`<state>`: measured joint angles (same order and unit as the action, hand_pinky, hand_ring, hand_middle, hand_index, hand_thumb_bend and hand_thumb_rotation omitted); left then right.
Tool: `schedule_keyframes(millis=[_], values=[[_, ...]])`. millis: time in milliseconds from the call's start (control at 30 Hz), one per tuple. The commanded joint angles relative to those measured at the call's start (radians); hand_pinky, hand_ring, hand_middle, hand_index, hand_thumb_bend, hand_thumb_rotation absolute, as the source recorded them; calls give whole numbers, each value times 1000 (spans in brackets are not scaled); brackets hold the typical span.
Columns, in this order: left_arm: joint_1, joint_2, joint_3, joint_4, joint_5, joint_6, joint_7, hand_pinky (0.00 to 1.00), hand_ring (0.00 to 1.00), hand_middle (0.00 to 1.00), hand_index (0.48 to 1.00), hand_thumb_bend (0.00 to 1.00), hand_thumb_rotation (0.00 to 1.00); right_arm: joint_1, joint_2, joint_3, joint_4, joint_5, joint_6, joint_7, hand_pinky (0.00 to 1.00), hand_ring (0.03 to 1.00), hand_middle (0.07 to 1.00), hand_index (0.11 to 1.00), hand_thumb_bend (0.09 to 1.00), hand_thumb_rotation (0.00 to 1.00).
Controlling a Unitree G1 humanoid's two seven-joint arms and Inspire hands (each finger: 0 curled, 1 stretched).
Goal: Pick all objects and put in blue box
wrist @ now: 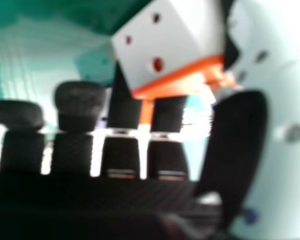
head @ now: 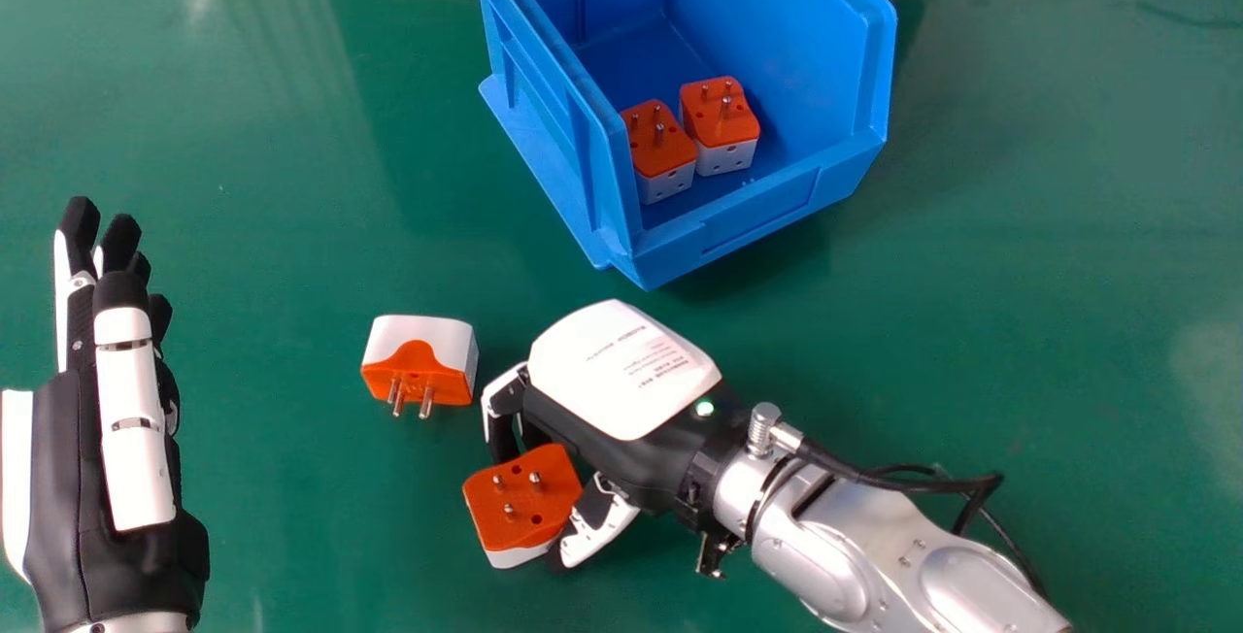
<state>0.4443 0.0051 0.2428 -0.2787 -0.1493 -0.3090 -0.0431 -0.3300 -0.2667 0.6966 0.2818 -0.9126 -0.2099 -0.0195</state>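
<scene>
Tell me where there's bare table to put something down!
The green table is bare between the left hand and blue box, and to the box's right. It's crowded around the right hand, held plug adapter and loose plug adapter.

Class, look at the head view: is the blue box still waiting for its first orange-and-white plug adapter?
No, two orange-and-white plug adapters already sit inside the blue box.

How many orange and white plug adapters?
4 adapters: two in the blue plastic box, one on the green table, one in the right robot hand. Box walls might hide more.
</scene>
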Motion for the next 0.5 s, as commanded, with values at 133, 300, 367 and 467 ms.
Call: schedule_keyframes(millis=[133, 300, 367, 467], values=[[-3, 7, 8, 4, 5, -26, -2, 1000, 999, 988, 996, 386, 1000, 45, -45, -35, -130, 1, -10, 4, 63, 112, 395, 482, 515, 0], [-5, 10, 9, 4, 5, -26, -1, 1000, 1000, 990, 999, 387, 1000, 97, -77, -69, -240, 13, -3, 27, 65, 115, 405, 484, 516, 0], [-6, 10, 11, 7, 5, -27, 0, 1000, 1000, 991, 999, 389, 1000, 124, -92, -90, -294, 24, 1, 47, 69, 121, 408, 484, 516, 0], [-7, 13, 13, 13, 2, -31, -6, 1000, 1000, 993, 1000, 385, 1000, 164, -110, -122, -361, 38, -9, 53, 80, 138, 413, 486, 516, 0]])
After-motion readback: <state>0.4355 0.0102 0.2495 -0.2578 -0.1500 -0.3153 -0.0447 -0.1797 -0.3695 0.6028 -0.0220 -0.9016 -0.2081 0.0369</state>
